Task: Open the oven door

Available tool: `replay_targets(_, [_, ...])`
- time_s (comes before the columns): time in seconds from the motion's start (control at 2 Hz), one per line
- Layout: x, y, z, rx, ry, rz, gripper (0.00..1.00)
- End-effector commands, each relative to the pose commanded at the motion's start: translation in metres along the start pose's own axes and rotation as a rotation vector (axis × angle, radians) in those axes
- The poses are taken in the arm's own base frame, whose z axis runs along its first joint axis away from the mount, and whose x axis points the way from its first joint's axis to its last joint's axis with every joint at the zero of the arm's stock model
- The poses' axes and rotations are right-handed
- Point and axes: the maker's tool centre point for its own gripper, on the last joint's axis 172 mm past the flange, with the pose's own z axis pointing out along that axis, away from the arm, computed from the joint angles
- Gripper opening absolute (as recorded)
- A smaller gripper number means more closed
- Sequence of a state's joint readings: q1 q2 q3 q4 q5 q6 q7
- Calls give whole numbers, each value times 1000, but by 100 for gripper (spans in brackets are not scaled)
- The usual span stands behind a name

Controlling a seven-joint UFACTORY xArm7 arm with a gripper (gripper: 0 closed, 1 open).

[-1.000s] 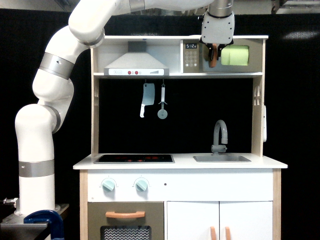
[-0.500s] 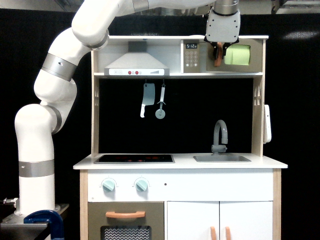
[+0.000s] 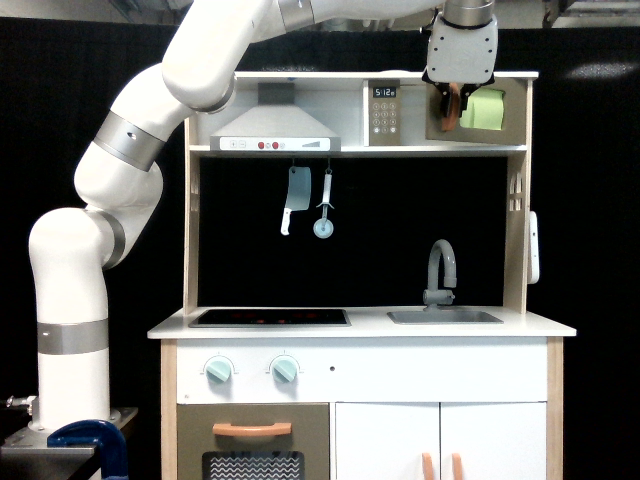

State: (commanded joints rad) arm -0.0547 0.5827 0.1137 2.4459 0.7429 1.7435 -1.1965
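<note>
The oven door point(image 3: 490, 110) is the small grey-brown panel with a yellow-green window at the top right of the toy kitchen. It stands swung partly away from the keypad panel point(image 3: 383, 112), and a gap shows beside its vertical orange handle point(image 3: 452, 108). My gripper point(image 3: 455, 104) hangs down from above in the exterior view. Its dark fingers are shut on that handle, and only the handle's lower part shows between them.
A range hood point(image 3: 272, 130) sits to the left of the keypad. Under the shelf hang a toy cleaver point(image 3: 296, 197) and a pizza cutter point(image 3: 323, 215). The countertop carries a faucet point(image 3: 440, 270), a sink point(image 3: 444, 317) and a hob point(image 3: 270, 318). A larger door with a horizontal handle point(image 3: 252, 429) is at the bottom.
My gripper has moved toward the exterior view's right with the orange handle. The door has swung with it, and its window now looks narrower.
</note>
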Motion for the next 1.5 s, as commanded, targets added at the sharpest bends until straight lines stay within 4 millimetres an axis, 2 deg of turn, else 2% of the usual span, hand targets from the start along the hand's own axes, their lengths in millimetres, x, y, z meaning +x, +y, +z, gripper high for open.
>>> replay_targets(0.5, [-5,10,-5,0,0,0,0])
replay_targets(1.0, [-5,8,-3,0,0,0,100])
replay_targets(1.5, [-7,6,-4,0,0,0,100])
